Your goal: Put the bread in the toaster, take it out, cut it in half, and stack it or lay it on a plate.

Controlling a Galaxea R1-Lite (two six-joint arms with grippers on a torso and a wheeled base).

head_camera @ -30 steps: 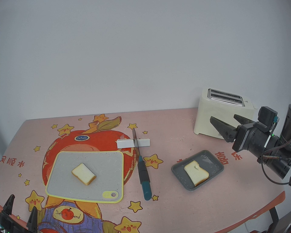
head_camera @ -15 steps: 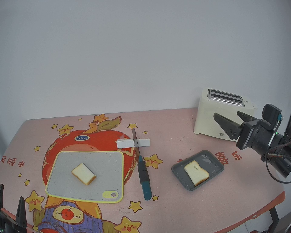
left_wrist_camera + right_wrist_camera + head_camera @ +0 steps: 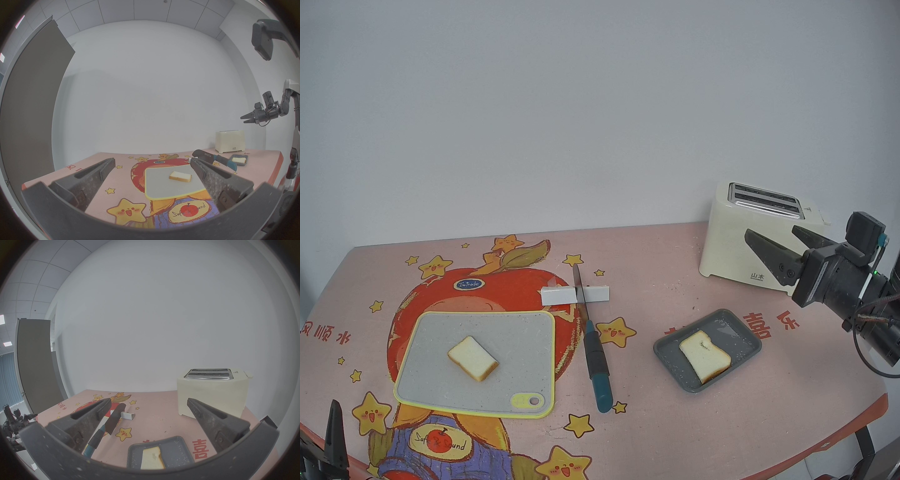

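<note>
In the head view, your right pincer (image 3: 770, 232) hangs empty, fingers apart, just in front of the toaster (image 3: 731, 244). The bread is in two. The plated half (image 3: 705, 356) lies on the grey plate (image 3: 734, 337), and the board half (image 3: 473, 358) lies on the cutting board (image 3: 519, 350). The knife (image 3: 594, 353) lies between board and plate, its blade propped on a white block (image 3: 559, 295). I judge the step in hand is carrying the board half over to the plate.

In the left wrist view, your left pincer (image 3: 152, 161) is spread wide and empty, low at the table's near edge, facing the board half (image 3: 180, 176). Come down from above and close across its short sides. Squeeze lightly, since soft bread will likely crush, then lift clear of the knife before crossing.

In the right wrist view, the plate (image 3: 175, 452) lies ahead of and below that pincer, so leave room for the drop.

The table (image 3: 675, 275) is pink, printed with an apple and stars. Behind it is a plain white wall, with a tiled ceiling above and a dark panel at one side.
</note>
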